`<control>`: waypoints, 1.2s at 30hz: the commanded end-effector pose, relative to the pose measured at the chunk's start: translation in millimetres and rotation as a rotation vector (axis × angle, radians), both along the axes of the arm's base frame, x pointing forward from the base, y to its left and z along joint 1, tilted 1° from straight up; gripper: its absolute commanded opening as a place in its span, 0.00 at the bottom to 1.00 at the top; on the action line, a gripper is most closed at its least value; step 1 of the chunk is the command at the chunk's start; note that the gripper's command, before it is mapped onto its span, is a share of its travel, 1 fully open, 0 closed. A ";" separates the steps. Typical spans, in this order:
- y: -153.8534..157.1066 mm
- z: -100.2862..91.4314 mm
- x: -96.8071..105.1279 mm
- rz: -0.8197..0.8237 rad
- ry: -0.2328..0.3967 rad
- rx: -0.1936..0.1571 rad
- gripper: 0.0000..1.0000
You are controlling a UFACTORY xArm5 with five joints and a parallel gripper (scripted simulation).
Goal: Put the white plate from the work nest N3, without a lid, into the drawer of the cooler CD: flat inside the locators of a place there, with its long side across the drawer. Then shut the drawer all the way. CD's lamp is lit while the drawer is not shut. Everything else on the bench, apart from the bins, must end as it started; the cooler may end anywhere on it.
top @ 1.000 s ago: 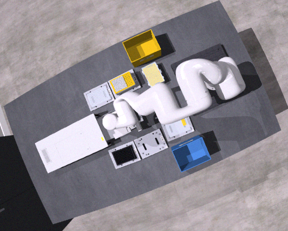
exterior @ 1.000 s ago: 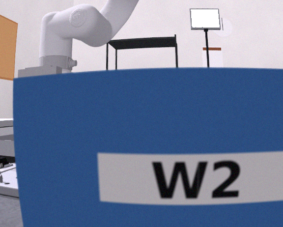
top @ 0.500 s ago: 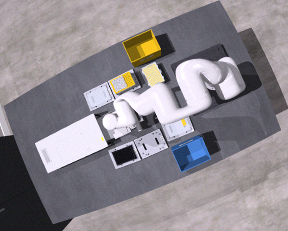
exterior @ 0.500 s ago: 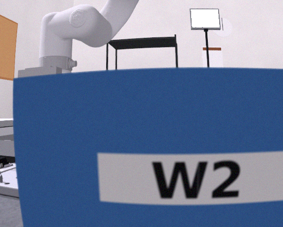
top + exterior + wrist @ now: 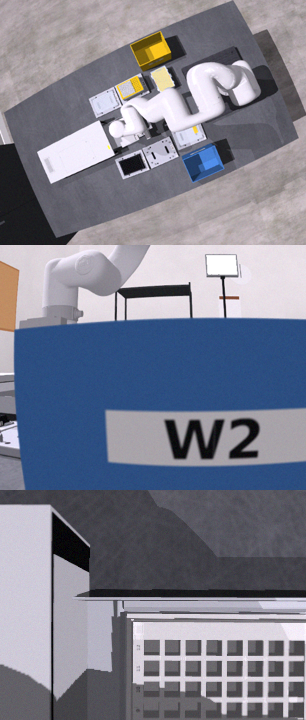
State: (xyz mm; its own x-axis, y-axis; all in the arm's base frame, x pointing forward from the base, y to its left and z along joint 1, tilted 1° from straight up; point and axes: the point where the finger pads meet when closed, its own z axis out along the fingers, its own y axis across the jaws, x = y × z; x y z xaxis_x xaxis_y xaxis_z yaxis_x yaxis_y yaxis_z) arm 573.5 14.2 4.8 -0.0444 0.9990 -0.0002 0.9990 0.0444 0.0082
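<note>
Here, going from the left, the white cooler (image 5: 75, 151) lies on the desk (image 5: 79, 207) with its drawer (image 5: 117, 148) out toward the arm, yellow lamp (image 5: 108, 146) lit because it isn't shut. The white plate (image 5: 215, 675) seems to rest flat in the drawer, though the arm (image 5: 159, 108) hides it from above. The tool is released, fingers wide, hidden under the wrist in the top view, so the plate can stay put.

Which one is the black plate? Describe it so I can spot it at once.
Start at the big white cooler on the bench's left. By its open end, on the blue bin's side, a white nest holds the black plate. It is the only dark plate; its neighbour is pale grey with two slots.
</note>
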 end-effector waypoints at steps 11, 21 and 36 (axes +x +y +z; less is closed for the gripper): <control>0.0 5.2 1.5 0.000 -0.004 0.007 1.00; -0.1 18.6 1.4 0.000 -0.004 0.007 1.00; -0.2 40.3 1.2 0.000 -0.004 0.007 1.00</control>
